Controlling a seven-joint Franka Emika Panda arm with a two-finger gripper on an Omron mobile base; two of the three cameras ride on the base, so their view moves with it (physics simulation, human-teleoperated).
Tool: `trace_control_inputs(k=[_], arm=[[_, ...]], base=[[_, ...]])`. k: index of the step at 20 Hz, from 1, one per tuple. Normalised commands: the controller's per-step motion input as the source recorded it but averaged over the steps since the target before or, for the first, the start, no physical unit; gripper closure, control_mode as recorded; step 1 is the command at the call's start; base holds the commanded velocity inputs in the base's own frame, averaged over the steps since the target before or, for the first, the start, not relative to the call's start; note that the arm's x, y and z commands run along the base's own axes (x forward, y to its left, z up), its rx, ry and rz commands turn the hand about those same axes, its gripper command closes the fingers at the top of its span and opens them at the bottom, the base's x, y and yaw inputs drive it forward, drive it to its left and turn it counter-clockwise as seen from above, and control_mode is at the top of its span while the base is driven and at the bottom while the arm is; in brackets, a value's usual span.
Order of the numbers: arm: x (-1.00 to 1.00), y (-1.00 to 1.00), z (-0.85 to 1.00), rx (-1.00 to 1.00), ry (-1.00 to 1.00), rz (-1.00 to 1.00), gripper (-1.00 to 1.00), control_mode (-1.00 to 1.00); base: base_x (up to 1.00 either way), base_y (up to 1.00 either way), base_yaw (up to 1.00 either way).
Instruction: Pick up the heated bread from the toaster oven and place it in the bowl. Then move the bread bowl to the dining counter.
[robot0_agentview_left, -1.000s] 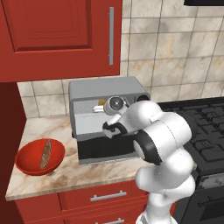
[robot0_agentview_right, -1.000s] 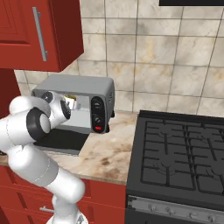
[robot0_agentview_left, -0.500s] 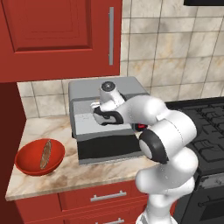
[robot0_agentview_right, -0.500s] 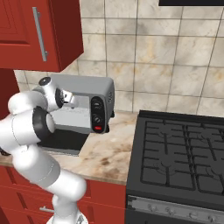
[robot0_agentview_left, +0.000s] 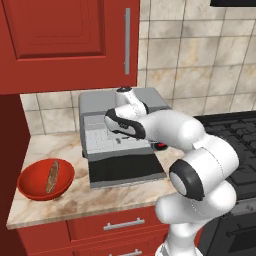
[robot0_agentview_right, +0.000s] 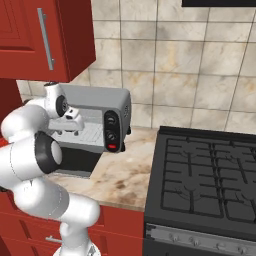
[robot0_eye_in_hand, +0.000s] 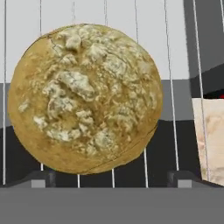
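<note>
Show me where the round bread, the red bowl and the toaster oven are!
heated bread (robot0_eye_in_hand: 85, 98): hand view, middle of its lumpy crust.
bowl (robot0_agentview_left: 31, 186): left base view, bare red inside near the rim.
toaster oven (robot0_agentview_right: 100, 98): right base view, grey top.

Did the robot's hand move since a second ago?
Yes. In the left base view, the end effector has turned its fingers down at the toaster oven's open front, over the bread.

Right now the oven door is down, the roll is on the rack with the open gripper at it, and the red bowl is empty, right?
Not quite. The bowl isn't empty: the left base view shows a long brown bread stick in it. The oven door is down, and the roll sits on the rack at the open gripper.
</note>
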Motion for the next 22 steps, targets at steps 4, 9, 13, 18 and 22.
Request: trace_control_inputs(k=[4, 9, 13, 18, 22], arm=[[-1.0, -0.4, -0.82, -0.09, 0.3, -0.02, -1.0, -1.0], [-0.91, -0.24, -0.29, -0.03, 0.12, -0.01, -1.0, -1.0], [-0.05, 0.2, 0.78, 0.05, -0.27, 0.0, -1.0, -1.0], [0.22, 0.09, 0.31, 0.0, -0.24, 0.0, -1.0, -1.0], [0.2, 0.01, -0.09, -0.01, -0.01, 0.0, -1.0, -1.0]], base=[[0.0, 0.0, 0.0], [0.0, 0.0, 0.0], [0.0, 0.0, 0.0], [0.0, 0.0, 0.0], [0.0, 0.0, 0.0]])
